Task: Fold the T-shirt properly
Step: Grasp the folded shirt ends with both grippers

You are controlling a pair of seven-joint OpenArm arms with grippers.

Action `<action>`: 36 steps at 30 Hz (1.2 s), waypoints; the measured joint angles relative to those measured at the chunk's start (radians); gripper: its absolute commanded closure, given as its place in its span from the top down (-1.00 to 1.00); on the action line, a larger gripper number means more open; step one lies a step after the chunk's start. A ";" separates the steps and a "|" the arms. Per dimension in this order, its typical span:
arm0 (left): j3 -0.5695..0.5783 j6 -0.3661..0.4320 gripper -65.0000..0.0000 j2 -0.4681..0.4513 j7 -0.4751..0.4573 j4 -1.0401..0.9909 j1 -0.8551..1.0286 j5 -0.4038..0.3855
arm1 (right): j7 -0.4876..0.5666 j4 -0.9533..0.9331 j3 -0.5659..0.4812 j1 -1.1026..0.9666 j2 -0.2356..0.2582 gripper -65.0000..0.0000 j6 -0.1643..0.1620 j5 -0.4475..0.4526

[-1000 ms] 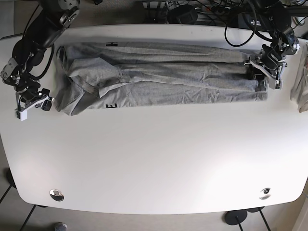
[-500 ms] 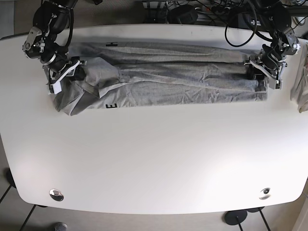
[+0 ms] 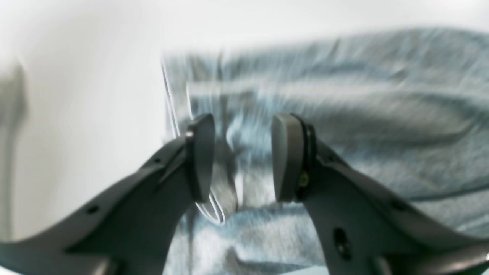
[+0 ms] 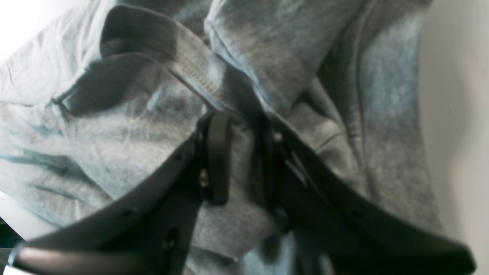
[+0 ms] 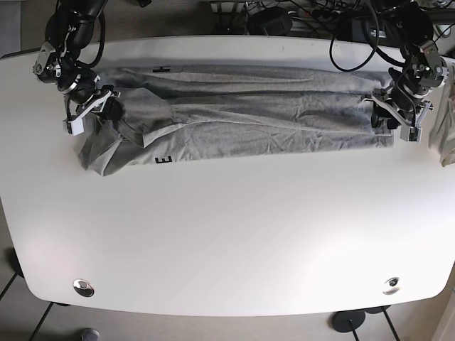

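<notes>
A grey T-shirt [image 5: 270, 121] lies folded lengthwise into a long band across the far part of the white table [image 5: 227, 227]. A black letter E shows near its front left. My right gripper [image 5: 99, 106] is at the shirt's left end. In the right wrist view it [image 4: 242, 126] is shut on a bunched fold of the shirt [image 4: 114, 145]. My left gripper [image 5: 392, 117] is at the shirt's right end. In the blurred left wrist view it [image 3: 241, 126] stands open over the hem of the shirt [image 3: 344, 114], jaws apart.
A pale cloth [image 5: 446, 121] hangs at the table's right edge. Cables and gear [image 5: 298, 14] lie behind the far edge. Two round metal fittings [image 5: 83, 286] [image 5: 390, 285] sit near the front corners.
My right gripper swung from beside the table's left edge onto the shirt's left end and took hold of it. My left gripper shifted slightly right and forward at the hem.
</notes>
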 measured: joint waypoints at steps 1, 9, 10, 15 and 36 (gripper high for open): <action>0.000 0.000 -0.13 0.000 0.037 0.018 0.000 -0.005 | 0.000 0.000 0.000 0.003 0.000 -0.60 0.000 0.000; -0.200 -0.149 0.47 -0.005 0.077 -0.062 -0.002 -0.159 | -0.008 0.000 0.000 0.016 -0.001 -0.60 -0.002 -0.006; -0.215 -0.156 0.47 -0.011 0.077 -0.109 -0.002 -0.175 | -0.011 0.000 0.000 0.020 0.000 -0.60 -0.002 -0.008; -0.220 -0.153 0.47 -0.112 0.077 -0.384 -0.003 -0.239 | -0.011 -0.002 0.000 0.024 -0.001 -0.60 -0.003 -0.015; -0.029 -0.153 -0.92 -0.064 0.036 -0.287 0.035 -0.334 | 0.004 -0.001 0.008 0.025 -0.031 -0.60 -0.010 -0.018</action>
